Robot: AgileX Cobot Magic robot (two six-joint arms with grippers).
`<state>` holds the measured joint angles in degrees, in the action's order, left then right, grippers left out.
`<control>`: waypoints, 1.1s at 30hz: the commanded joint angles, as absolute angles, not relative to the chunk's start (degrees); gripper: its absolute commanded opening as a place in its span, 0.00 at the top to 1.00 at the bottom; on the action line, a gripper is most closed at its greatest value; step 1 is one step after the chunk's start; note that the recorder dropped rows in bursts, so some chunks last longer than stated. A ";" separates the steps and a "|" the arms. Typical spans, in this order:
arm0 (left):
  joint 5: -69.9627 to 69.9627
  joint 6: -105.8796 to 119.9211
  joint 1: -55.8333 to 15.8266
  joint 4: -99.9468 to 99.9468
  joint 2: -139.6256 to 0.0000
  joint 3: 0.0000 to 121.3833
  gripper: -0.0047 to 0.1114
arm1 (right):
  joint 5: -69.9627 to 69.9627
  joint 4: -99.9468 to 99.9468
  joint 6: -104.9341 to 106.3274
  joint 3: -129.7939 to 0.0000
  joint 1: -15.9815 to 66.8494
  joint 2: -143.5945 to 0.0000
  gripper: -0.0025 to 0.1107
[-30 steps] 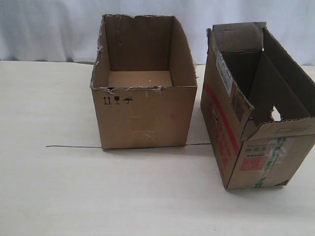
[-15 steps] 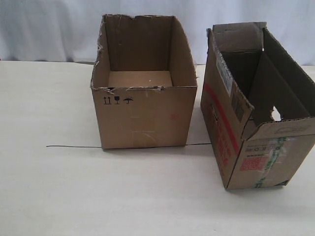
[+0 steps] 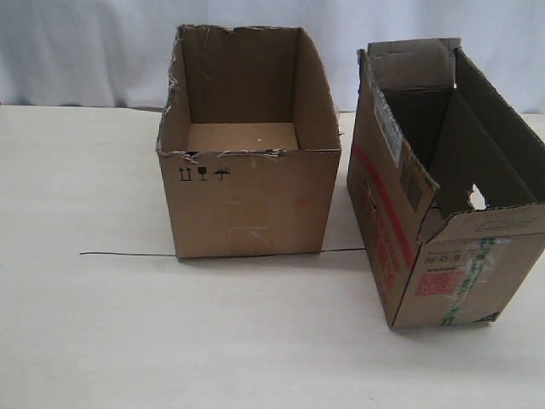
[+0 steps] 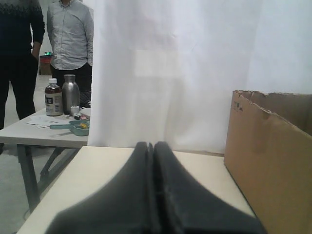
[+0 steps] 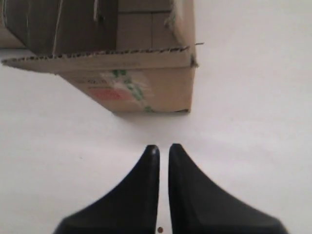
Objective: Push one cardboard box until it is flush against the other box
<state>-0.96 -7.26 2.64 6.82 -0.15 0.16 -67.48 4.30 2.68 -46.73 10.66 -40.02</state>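
Note:
The cardboard box stands on the right of the table, narrow and tall, with a red label, green-printed tape and a red side stripe. It is turned at an angle. The other box, wide and plain with black symbols, stands left of it, and a gap lies between them. Neither gripper shows in the exterior view. My right gripper hovers over bare table a short way from the labelled end of the cardboard box, its fingers almost touching and holding nothing. My left gripper is shut and empty, with a ragged-rimmed carton wall beside it.
A thin black line runs across the table under the wide box's front. A white curtain hangs behind. In the left wrist view a side table with bottles stands past the table edge, with two people behind it.

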 commanded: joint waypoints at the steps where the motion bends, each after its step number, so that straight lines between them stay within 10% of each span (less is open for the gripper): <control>1: -0.91 -7.40 2.61 6.94 0.00 0.00 0.96 | -60.48 9.72 5.03 -38.75 10.79 -40.70 0.93; 33: -0.91 -7.40 2.61 6.84 0.00 0.00 0.96 | -19.59 44.02 36.65 -20.84 10.79 -59.24 0.93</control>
